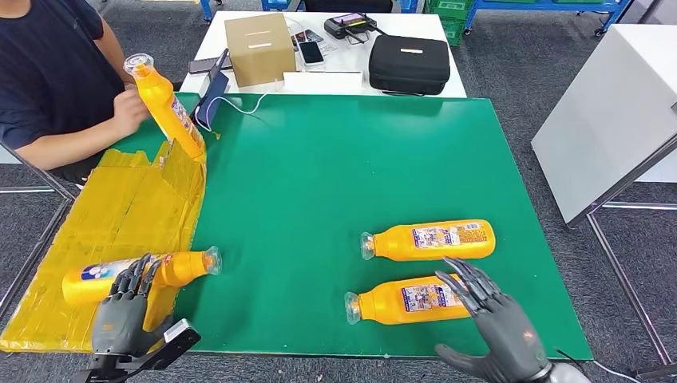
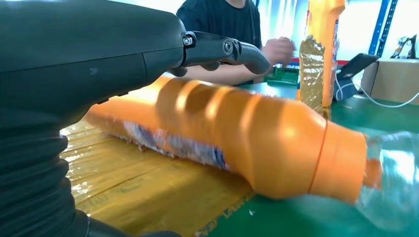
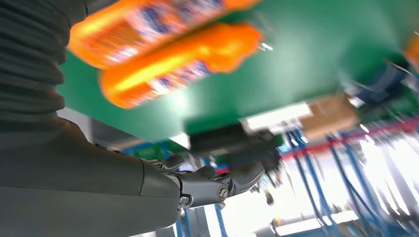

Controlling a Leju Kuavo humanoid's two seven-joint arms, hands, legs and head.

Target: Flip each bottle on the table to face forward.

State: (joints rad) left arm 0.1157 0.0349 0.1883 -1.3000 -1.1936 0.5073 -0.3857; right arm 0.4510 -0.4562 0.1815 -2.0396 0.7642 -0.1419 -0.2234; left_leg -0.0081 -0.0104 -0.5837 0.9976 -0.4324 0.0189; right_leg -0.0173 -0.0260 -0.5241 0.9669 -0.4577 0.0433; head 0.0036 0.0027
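Fingers of left robot hand (image 1: 121,307) drape bottle (image 1: 140,275), grip unclear.

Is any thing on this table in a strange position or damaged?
One orange bottle at the far left corner stands tilted, its base on the yellow taped cardboard, near a person's hand. The other three bottles lie flat. No visible spill or damage.

Bright even indoor light, soft shadows, head view sharp, right wrist view motion-blurred, blown-out glare in background.
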